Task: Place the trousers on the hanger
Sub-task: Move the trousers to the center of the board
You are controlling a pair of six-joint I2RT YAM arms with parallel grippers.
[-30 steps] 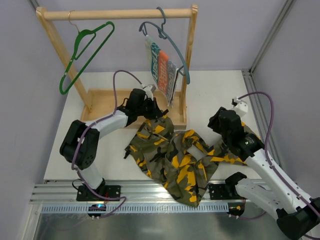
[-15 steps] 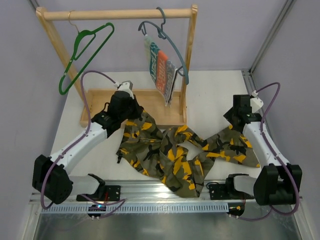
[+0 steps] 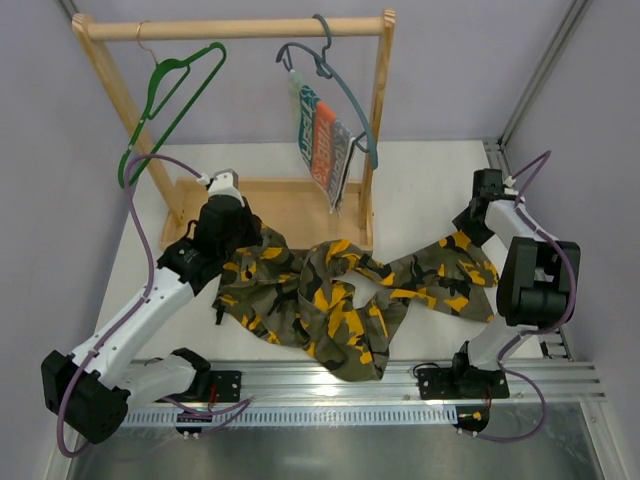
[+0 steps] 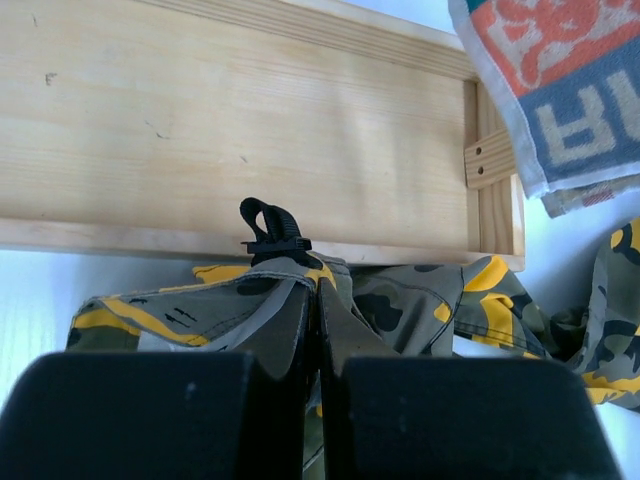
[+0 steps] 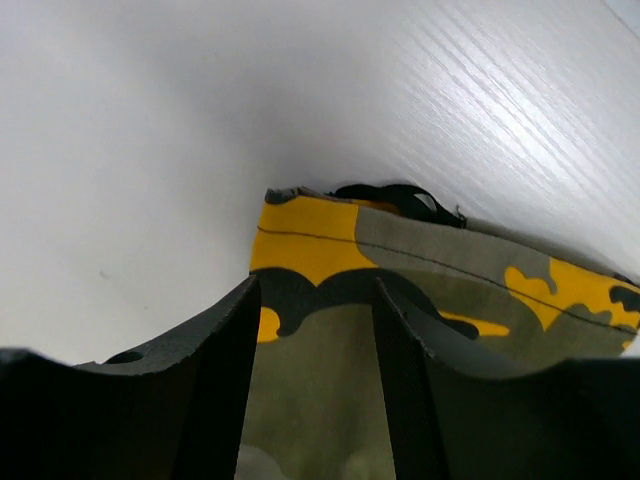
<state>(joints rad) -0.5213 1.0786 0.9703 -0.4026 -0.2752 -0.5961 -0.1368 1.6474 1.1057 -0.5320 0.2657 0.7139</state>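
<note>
The camouflage trousers lie stretched across the table between the two arms. My left gripper is shut on their left end, just in front of the wooden rack base; in the left wrist view the closed fingertips pinch the fabric beside a black loop. My right gripper is at their right end; in the right wrist view its jaws stand apart with the trousers' edge lying flat between them. The green hanger hangs empty at the left of the rack bar.
A grey-blue hanger with a striped cloth hangs at the right of the wooden rack. The rack's wooden base lies just behind the trousers; it also shows in the left wrist view. The table's right edge is near the right arm.
The left gripper has moved left and the right gripper right and back, and the trousers have been dragged left across the table.
</note>
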